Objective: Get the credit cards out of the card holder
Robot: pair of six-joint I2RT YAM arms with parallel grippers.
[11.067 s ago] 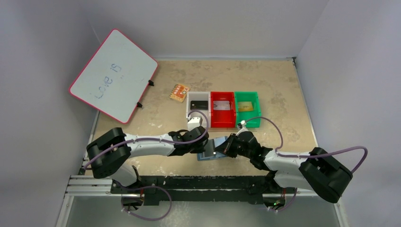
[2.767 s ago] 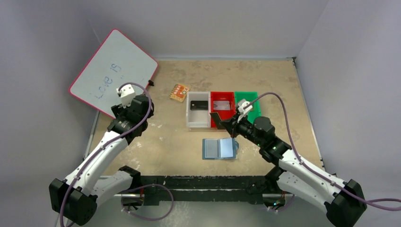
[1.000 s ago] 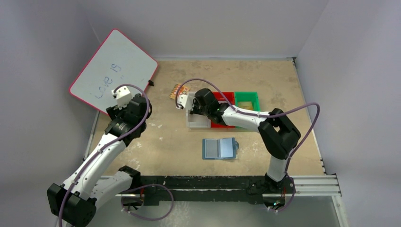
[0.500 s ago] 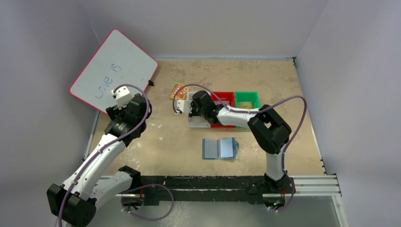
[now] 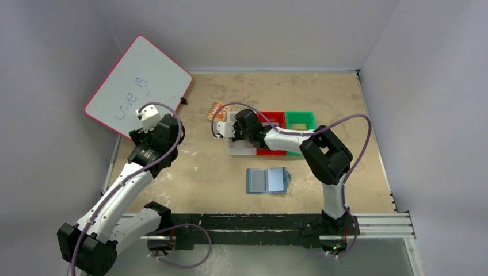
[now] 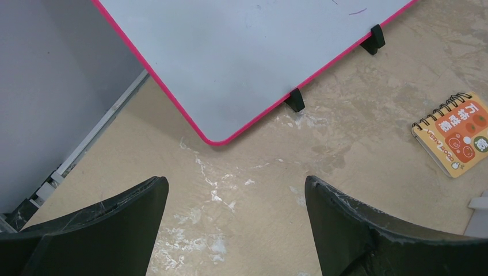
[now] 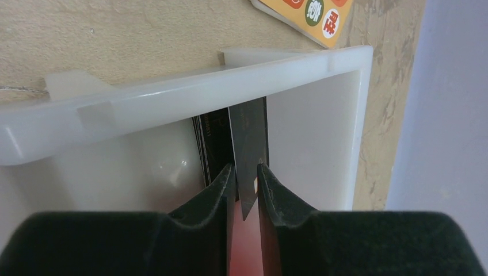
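Observation:
The card holder lies open and flat on the table, blue, near the middle front, with no gripper near it. My right gripper reaches down into the white bin. In the right wrist view its fingers stand slightly parted, open, with a dark credit card on edge between them and a thin gap at each side. Another black card lies in the bin behind it. My left gripper hangs wide open and empty over bare table by the whiteboard.
A red bin and a green bin adjoin the white one on its right. An orange patterned notebook lies just left of the white bin. A pink-rimmed whiteboard leans at the back left, close to my left gripper.
My right gripper, shut on the dark card earlier, has parted its fingers slightly inside the white bin. The left arm has moved up and over toward the whiteboard.

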